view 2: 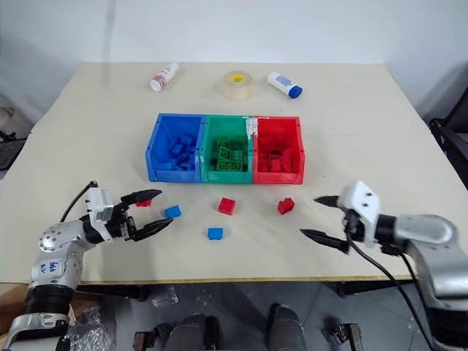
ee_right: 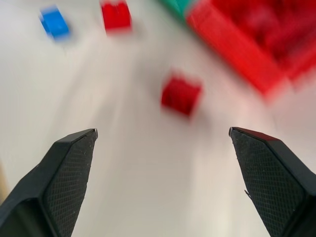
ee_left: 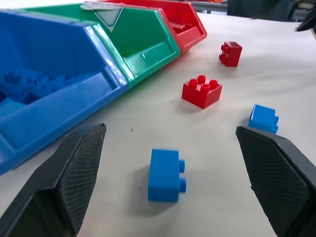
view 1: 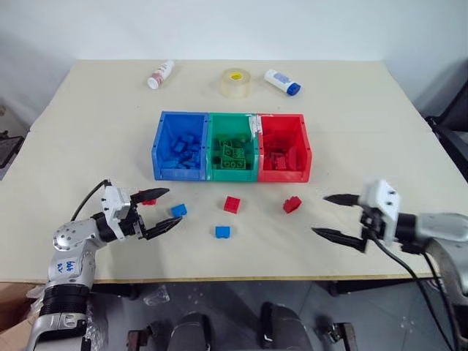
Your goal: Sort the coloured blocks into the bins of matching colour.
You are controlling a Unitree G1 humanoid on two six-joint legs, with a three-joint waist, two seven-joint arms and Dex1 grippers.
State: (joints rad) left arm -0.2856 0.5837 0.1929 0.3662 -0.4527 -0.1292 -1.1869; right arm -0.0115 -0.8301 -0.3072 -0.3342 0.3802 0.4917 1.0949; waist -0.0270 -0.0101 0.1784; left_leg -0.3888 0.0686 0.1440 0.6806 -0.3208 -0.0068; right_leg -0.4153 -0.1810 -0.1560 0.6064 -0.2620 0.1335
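Your left gripper [view 1: 162,213] is spread wide and empty, with a blue block [view 1: 178,210] just off its fingertips at about 3 o'clock, lying crosswise between the jaws. Your right gripper [view 1: 338,217], equally spread, has a red block [view 1: 292,204] at its 10 o'clock, farther off. Left is nearer its target. Beyond, at 12 o'clock, the blue bin [view 1: 162,139] waits.

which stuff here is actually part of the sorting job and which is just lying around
Part of the job:
- bins, blue, green, red
- loose blue blocks
- loose red blocks

Lying about:
- tape roll
- two small bottles
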